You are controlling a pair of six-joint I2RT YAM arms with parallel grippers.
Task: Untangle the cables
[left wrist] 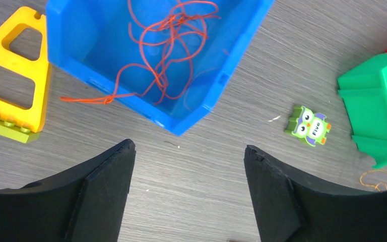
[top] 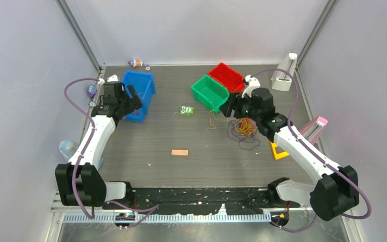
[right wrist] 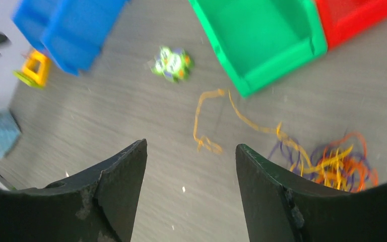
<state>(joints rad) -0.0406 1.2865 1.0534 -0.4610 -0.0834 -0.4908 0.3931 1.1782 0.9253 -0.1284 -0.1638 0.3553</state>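
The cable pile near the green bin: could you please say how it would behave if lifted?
Probably floppy: the cable pile lies in loose loops, so it should sag. Likely light, being thin strands. The trailing yellow strand would probably drag along, since it runs into the heap.

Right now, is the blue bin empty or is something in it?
Not empty: an orange-red cable lies looped inside the bin, one end trailing over its rim onto the table.

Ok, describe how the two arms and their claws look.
The left arm and right arm are white shells with chunky black joints. A mauve hose runs along each. The left claw and right claw each have two broad, matte black, wedge-shaped fingers.
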